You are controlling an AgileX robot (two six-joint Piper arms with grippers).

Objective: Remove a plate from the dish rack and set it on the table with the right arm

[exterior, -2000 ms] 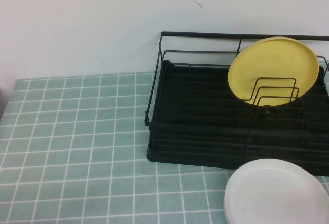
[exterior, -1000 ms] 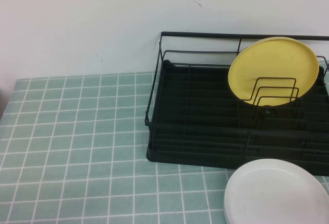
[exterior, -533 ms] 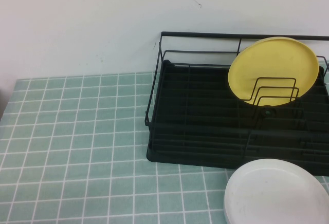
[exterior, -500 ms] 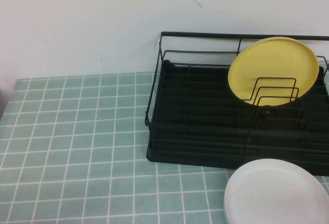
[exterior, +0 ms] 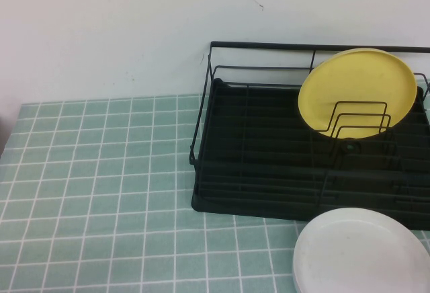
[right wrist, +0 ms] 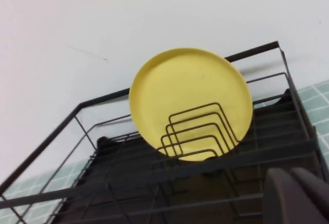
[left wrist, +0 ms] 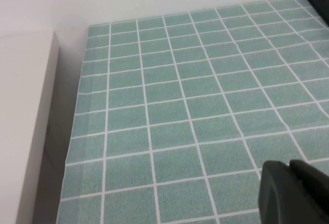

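The yellow plate (exterior: 357,90) stands on edge in the black wire dish rack (exterior: 269,165), leaning behind the wire loop dividers at the rack's right end. The right wrist view also shows the plate (right wrist: 190,95) upright in the rack (right wrist: 154,183). My right gripper (right wrist: 300,196) is shut and empty, hovering on the near side of the rack, short of the plate. My left gripper (left wrist: 295,193) is shut and empty above the tiled table (left wrist: 180,106), far to the left. Neither gripper shows in the high view.
A white round plate (exterior: 359,253) lies flat on the table (exterior: 101,192) in front of the rack's right end. A white wall runs behind the rack. A pale ledge (left wrist: 25,121) borders the table's left edge.
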